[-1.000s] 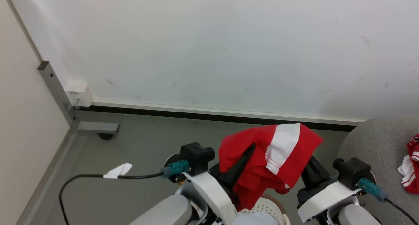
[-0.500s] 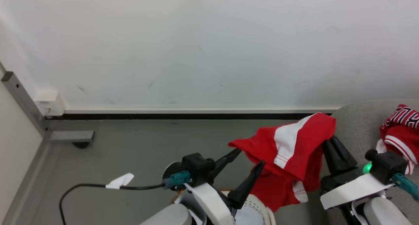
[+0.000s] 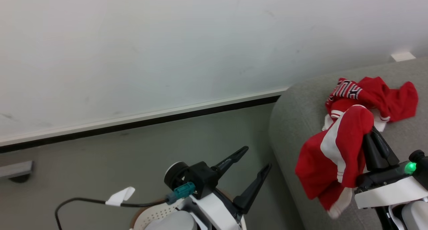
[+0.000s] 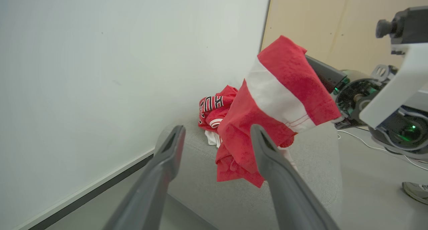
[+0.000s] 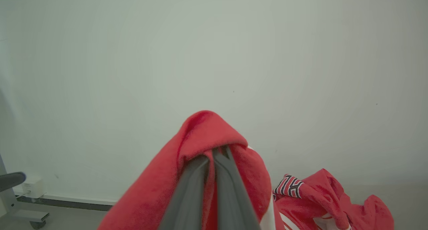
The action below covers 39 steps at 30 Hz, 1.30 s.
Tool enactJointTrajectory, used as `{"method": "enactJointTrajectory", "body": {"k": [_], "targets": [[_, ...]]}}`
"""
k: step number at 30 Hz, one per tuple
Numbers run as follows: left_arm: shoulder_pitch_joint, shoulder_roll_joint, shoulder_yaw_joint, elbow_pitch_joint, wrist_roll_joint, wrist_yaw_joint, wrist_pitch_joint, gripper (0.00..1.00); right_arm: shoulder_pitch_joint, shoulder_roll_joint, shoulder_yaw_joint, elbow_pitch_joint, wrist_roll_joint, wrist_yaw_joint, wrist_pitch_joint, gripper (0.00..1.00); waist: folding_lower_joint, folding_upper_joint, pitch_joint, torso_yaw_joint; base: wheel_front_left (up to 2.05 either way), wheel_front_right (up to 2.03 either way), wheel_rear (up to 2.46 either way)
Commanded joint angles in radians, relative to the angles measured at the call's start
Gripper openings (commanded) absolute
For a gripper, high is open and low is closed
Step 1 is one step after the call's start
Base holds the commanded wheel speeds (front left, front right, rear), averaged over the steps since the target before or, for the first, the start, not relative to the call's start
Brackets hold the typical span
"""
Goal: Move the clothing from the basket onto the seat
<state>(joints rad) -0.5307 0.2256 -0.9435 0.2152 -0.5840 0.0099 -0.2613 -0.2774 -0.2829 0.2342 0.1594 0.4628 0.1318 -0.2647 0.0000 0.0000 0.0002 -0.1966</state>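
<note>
A red garment with a white band (image 3: 334, 156) hangs over my right gripper (image 3: 369, 131), which is shut on it above the front edge of the grey seat (image 3: 301, 116). The right wrist view shows those fingers (image 5: 200, 183) pressed together inside the red fabric (image 5: 200, 129). A second red garment with black-and-white lettering (image 3: 378, 93) lies crumpled on the seat just beyond. My left gripper (image 3: 257, 157) stands open and empty over the floor, left of the seat; its fingers (image 4: 167, 156) frame the hanging garment (image 4: 281, 99). The white perforated basket (image 3: 150, 215) peeks out under my left arm.
A pale wall with a dark baseboard (image 3: 167, 118) runs behind the grey floor. A black cable with a white tag (image 3: 120, 193) trails to my left wrist. A grey metal foot (image 3: 15, 169) sits at the far left. A shoe (image 4: 416, 191) shows beyond the seat.
My left gripper opened and let go of the red garment. The right gripper carried it rightward over the seat, still shut on it. The head camera turned right.
</note>
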Motion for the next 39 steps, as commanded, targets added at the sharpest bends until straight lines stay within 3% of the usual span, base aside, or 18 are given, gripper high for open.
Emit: {"method": "enactJointTrajectory", "body": {"k": [1, 9, 21, 29, 39], "targets": [[0.011, -0.006, 0.005, -0.004, 0.022, -0.007, -0.003, 1.0, 0.021, -0.003, -0.015, -0.012, -0.009, -0.002, 0.001, 0.0, 0.0, 0.0, 0.016, -0.098, 0.0, 0.0, 0.0], [0.034, -0.042, 0.029, 0.002, 0.07, -0.036, -0.004, 1.0, 0.059, 0.005, -0.077, -0.048, -0.012, -0.002, 0.001, 0.0, 0.0, 0.0, 0.022, -0.193, 0.0, 0.0, 0.0], [0.059, -0.076, 0.066, 0.027, 0.119, -0.07, -0.004, 1.0, 0.025, -0.021, -0.101, -0.068, -0.025, -0.002, 0.001, 0.0, 0.0, 0.0, 0.036, -0.218, 0.0, 0.0, 0.0], [0.015, -0.077, 0.072, 0.047, 0.145, -0.089, -0.004, 1.0, -0.152, -0.096, -0.181, 0.02, -0.027, -0.002, 0.001, 0.0, 0.0, 0.0, 0.13, -0.156, 0.0, 0.0, 0.0], [-0.08, -0.059, 0.075, 0.035, 0.181, -0.093, 0.01, 1.0, -0.36, -0.247, -0.32, 0.235, -0.027, -0.002, 0.004, 0.0, 0.0, 0.0, 0.328, -0.049, 0.0, 0.0, 0.0]]}}
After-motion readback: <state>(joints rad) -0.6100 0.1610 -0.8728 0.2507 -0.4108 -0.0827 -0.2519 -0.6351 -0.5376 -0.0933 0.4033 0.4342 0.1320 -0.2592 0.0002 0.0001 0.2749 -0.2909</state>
